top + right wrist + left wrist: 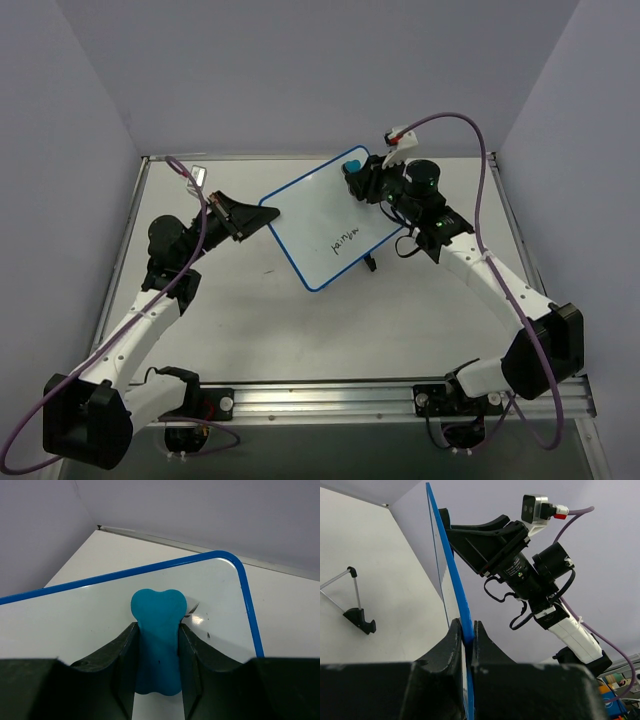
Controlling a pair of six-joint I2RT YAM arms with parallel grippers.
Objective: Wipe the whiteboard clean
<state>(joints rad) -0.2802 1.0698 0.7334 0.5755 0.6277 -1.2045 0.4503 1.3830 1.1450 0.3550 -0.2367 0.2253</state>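
The whiteboard (320, 225) with a thin blue rim is held tilted above the table, black handwriting near its lower right. My left gripper (262, 213) is shut on the board's left corner; in the left wrist view the blue rim (451, 570) runs edge-on between my fingers (468, 639). My right gripper (352, 180) is shut on a blue eraser (353, 166) at the board's far corner. In the right wrist view the eraser (157, 640) sits between my fingers, its tip against the white surface (75, 615) near small black marks.
One black foot (371, 263) of the board hangs below its lower right edge. A silver wire stand (356, 611) lies on the white table in the left wrist view. Grey walls enclose the table on three sides. A small shiny object (196, 173) lies at the far left corner.
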